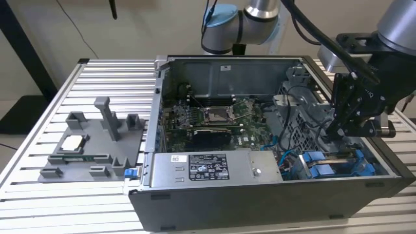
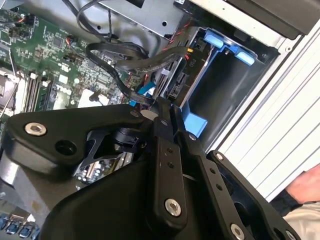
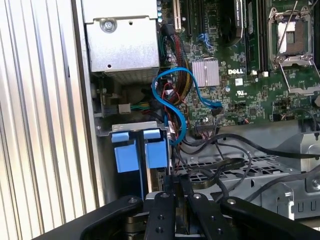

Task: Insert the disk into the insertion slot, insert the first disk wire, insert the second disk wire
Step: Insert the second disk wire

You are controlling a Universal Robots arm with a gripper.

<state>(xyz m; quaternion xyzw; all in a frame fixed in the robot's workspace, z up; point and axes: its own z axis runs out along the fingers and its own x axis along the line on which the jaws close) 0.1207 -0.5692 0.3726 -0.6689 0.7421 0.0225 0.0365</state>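
Arm (image 1: 396, 22): silver-grey tubes, pale blue joint caps, black cables. Gripper (image 1: 341, 129): matte black linkage fingers (image 2: 167, 165), silver screws, possibly anodised.

Bright, even indoor light; soft shadows, wrist views slightly blurred.

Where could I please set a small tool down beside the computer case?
The slatted table is bare behind the grey fixture and in front of it. Inside the case, cables and the gripper crowd the blue drive bays.
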